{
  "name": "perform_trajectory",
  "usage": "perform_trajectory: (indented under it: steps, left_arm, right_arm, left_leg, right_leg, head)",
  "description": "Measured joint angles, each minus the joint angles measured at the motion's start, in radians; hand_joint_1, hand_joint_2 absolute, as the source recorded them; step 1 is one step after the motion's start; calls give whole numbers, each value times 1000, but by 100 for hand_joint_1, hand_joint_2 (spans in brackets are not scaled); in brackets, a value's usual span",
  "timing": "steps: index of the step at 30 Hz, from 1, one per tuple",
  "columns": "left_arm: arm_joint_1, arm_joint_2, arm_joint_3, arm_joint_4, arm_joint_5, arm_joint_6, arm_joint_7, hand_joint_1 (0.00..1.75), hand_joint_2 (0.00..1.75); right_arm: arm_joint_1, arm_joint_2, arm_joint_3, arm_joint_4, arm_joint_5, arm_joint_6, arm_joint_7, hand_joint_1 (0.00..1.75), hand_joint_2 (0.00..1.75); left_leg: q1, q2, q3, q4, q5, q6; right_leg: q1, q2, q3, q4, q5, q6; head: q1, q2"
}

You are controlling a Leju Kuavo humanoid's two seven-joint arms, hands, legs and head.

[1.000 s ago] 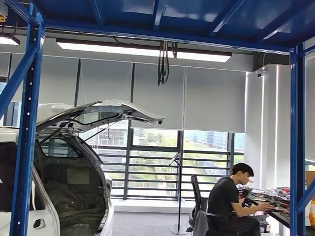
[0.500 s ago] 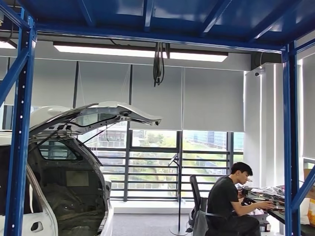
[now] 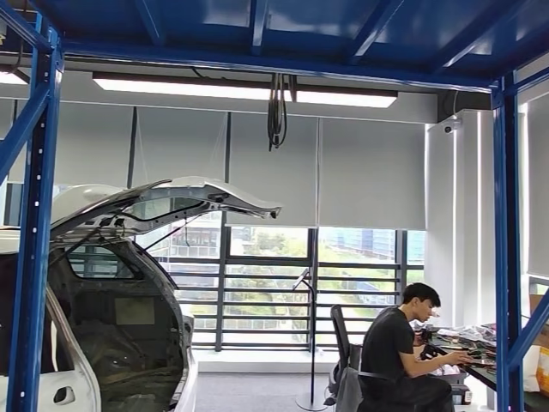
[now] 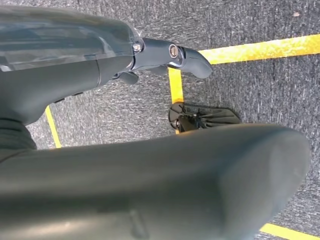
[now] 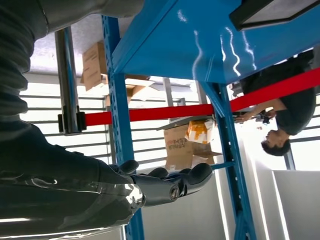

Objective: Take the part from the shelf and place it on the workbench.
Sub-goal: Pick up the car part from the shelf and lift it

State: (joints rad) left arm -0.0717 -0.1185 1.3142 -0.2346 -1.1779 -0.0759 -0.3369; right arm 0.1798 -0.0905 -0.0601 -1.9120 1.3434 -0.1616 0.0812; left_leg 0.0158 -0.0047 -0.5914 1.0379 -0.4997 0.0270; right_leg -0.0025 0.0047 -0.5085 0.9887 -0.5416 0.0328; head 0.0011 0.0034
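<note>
Part cannot be made out in these pictures, so where it lies, its weight, its stiffness and the best place to grip it cannot be judged yet.

On the left stands a white car (image 3: 97, 292) with its rear hatch raised, behind a blue shelf post (image 3: 35, 240). In the middle are tall windows (image 3: 272, 283) under grey blinds. On the right a person (image 3: 401, 352) sits at a cluttered desk (image 3: 482, 343).

The left hand (image 4: 162, 55) hangs over grey carpet (image 4: 264, 95) with yellow lines; its fingers look straight and hold nothing. The right hand (image 5: 170, 182) reaches toward the blue shelf, fingers extended and apart, also holding nothing. Cardboard boxes (image 5: 188, 137) stand beyond it.
</note>
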Motion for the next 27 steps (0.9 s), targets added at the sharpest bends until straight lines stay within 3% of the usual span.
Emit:
perform_trajectory:
  steps: [15,27]
  left_arm:
    - [-11,0,-22,0,-45,-4,-5,0,0]
    - [-15,1,-33,0,-51,-7,-6,0,0]
  right_arm:
    - [-247,3,-18,232,2,85,-1,0,175]
    - [-369,6,36,402,-85,146,-21,0,175]
  left_leg:
    - [0,0,0,0,0,0]
    - [0,0,0,0,0,0]
  right_leg:
    - [0,0,0,1,0,0]
    - [0,0,0,1,0,0]
  head:
    - [0,0]
    - [0,0]
